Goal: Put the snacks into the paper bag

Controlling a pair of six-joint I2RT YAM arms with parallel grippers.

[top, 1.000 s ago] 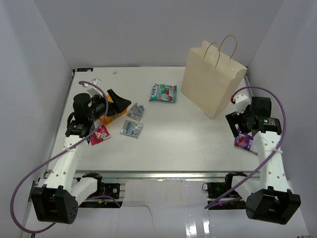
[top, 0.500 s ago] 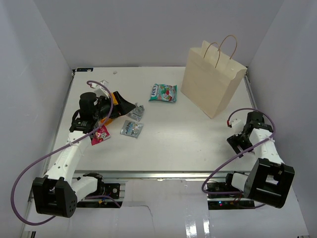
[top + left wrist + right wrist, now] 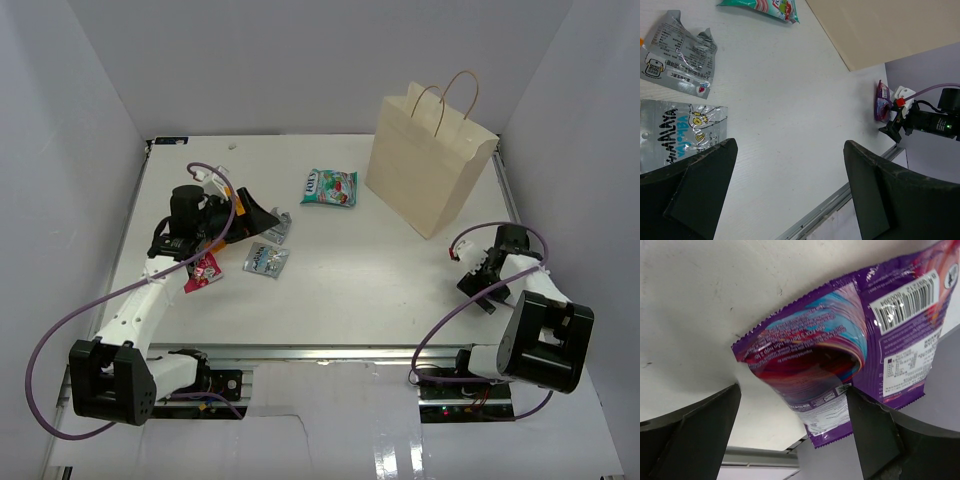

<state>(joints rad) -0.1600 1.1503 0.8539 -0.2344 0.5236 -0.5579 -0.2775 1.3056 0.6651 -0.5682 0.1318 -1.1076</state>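
The tan paper bag (image 3: 430, 160) stands upright at the back right. Snacks lie on the table: a green-white packet (image 3: 330, 187), two silver-blue packets (image 3: 273, 227) (image 3: 266, 260), a red-pink one (image 3: 203, 272), and an orange one (image 3: 207, 243) mostly hidden under my left arm. My left gripper (image 3: 258, 218) hovers open over bare table beside the silver-blue packets (image 3: 682, 50), nothing between its fingers. My right gripper (image 3: 790, 410) stands open at the table's right edge, a curled purple packet (image 3: 840, 340) reaching down between its fingers. The top view hides that packet under the gripper (image 3: 480, 290).
The white table (image 3: 380, 270) is walled on three sides. A metal rail (image 3: 330, 352) runs along its near edge. The purple packet (image 3: 882, 102) lies close to the right wall, just past the bag's corner (image 3: 855, 65).
My right arm has folded back and dropped low at the right edge, closing in on the purple packet. My left gripper has shifted a little to the right and slightly nearer the front.
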